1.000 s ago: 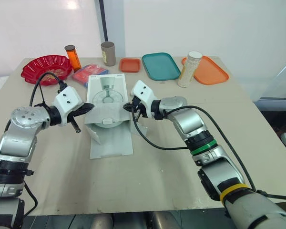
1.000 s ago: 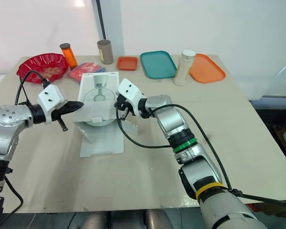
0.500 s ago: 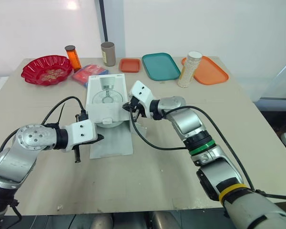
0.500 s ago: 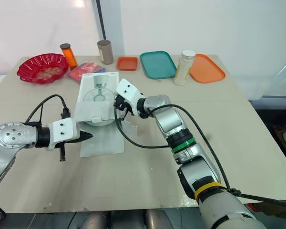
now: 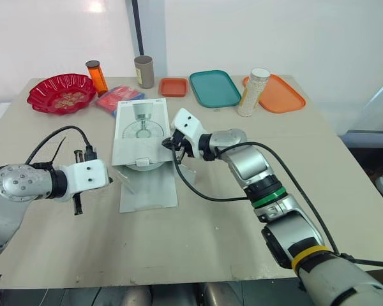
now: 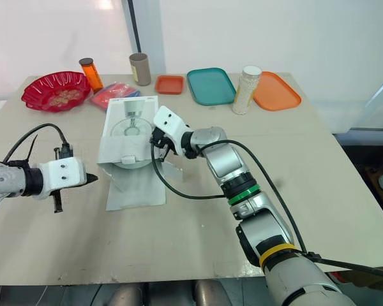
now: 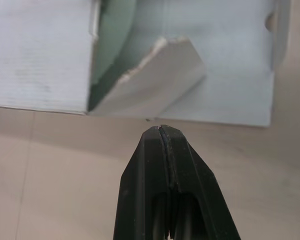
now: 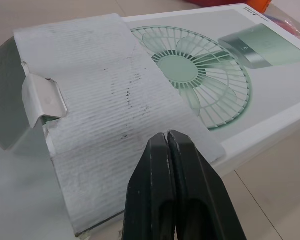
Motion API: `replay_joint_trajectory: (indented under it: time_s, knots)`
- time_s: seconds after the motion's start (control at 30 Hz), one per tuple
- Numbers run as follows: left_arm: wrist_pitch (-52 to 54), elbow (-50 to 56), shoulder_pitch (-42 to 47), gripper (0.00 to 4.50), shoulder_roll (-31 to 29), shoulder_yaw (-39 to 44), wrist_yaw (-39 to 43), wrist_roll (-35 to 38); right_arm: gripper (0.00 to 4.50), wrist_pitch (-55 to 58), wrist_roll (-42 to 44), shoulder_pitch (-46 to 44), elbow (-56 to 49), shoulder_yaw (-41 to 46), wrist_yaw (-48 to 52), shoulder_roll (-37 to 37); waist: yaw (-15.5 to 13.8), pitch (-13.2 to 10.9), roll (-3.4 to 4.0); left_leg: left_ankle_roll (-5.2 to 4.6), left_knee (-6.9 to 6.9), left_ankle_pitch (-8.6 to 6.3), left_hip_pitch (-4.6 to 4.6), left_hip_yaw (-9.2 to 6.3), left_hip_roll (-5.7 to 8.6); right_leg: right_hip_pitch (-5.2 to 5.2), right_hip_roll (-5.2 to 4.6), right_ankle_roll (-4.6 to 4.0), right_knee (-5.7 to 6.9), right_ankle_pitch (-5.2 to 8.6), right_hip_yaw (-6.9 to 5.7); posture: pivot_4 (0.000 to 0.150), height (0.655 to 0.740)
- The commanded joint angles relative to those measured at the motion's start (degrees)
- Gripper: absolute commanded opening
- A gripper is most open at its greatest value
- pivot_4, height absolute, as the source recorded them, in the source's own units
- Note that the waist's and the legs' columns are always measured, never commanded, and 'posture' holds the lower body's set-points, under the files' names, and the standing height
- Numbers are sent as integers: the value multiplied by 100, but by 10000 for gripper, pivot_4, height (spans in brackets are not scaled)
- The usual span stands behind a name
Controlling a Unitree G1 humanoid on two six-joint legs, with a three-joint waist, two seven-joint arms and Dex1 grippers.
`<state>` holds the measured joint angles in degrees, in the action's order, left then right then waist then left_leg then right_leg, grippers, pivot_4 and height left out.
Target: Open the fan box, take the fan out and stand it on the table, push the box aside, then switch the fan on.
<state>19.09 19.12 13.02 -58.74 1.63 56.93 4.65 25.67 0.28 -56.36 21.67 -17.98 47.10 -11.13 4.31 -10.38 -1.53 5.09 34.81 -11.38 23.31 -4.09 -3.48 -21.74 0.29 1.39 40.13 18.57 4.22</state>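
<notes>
Beige table (image 5: 198, 239), white wall (image 5: 274, 32)

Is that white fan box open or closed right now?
Open: the fan box has its end flaps folded out, one flat on the table, and the green fan shows inside.

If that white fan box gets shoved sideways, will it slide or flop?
The box lies flat and low, so it will probably slide rather than tip. Its open flaps look like thin corrugated card, so they may bend or drag.
</notes>
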Motion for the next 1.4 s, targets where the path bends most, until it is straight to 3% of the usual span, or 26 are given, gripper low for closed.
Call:
replay_joint_trajectory:
  time_s: [0.03,0.5,1.0,1.17,1.4]
  knots:
    - [508,380,678,0,328,216,-141,580,384,-43,-29,-9,-53,-50,47,36,-2,0,-3,0,1,0,1,0,0,0,0,0,0,0,-1,1500,7400]
    - [53,-71,1167,0,88,-775,414,-69,384,-40,-64,22,-103,-68,51,29,7,0,-4,0,1,0,-2,4,-2,-1,6,-2,3,-1,5,1500,7400]
    - [-249,-267,610,0,-1293,-193,1583,122,384,-44,-80,94,-120,-80,-14,123,15,-1,-2,0,-2,0,0,5,-8,-8,11,-3,3,-1,6,1500,7400]
    - [-739,-847,616,0,-1159,-386,1009,-565,384,-11,-56,121,-148,-57,-17,149,8,-1,-2,0,-1,0,0,6,-8,-9,12,-4,3,-2,6,1500,7400]
    - [-907,-1445,753,0,-294,-457,174,-892,384,9,-51,117,-152,-19,-13,117,3,1,-5,-1,-1,0,2,6,-9,-10,11,-4,5,-2,6,1500,7400]
